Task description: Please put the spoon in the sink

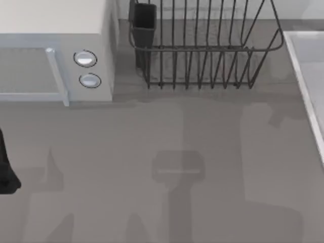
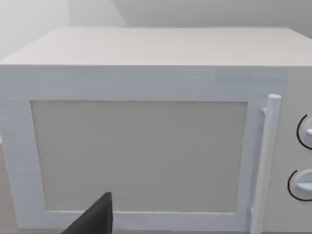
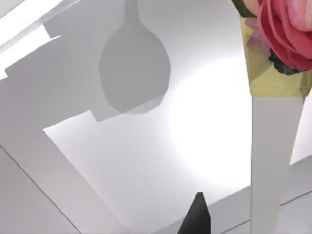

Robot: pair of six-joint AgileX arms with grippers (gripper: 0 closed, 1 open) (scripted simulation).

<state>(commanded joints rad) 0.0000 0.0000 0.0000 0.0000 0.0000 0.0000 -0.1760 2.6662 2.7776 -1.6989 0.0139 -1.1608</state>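
Table (image 1: 202, 142), grey, carrying the items below.

Item 1. Microwave (image 1: 55, 50), white, standing at the far left. Showing a pale door panel, an upright bar handle (image 1: 56, 76) and two round knobs (image 1: 85, 58), one above the other, to the right of the handle.

Item 2. Dish rack (image 1: 202, 50), dark wire, standing at the far centre, just right of the microwave. Carrying a dark cutlery holder (image 1: 144, 23) at its left end.

Item 3. Sink (image 1: 304, 76), pale grey with a lighter raised rim, lying along the right edge of the table, right of the rack.

Item 4. Spoon (image 3: 273, 161), long white handle with a yellow section and a pink flower print at one end. Hanging over the pale floor of the sink basin in the right wrist view and casting a spoon-shaped shadow (image 3: 134, 68) on that floor, apart from the spoon itself. Touching the basin or not: cannot tell.

Item 5. Right gripper (image 3: 196, 217), hovering over the sink basin, beside the spoon handle. Showing one dark tip; fingers wide, narrow or holding the spoon: cannot tell.

Item 6. Left gripper (image 2: 97, 219), facing the microwave door, near its lower edge. Showing one dark tip; state of fingers: cannot tell. Left arm (image 1: 7, 169) showing as a dark shape at the left edge of the table, nearer than the microwave.
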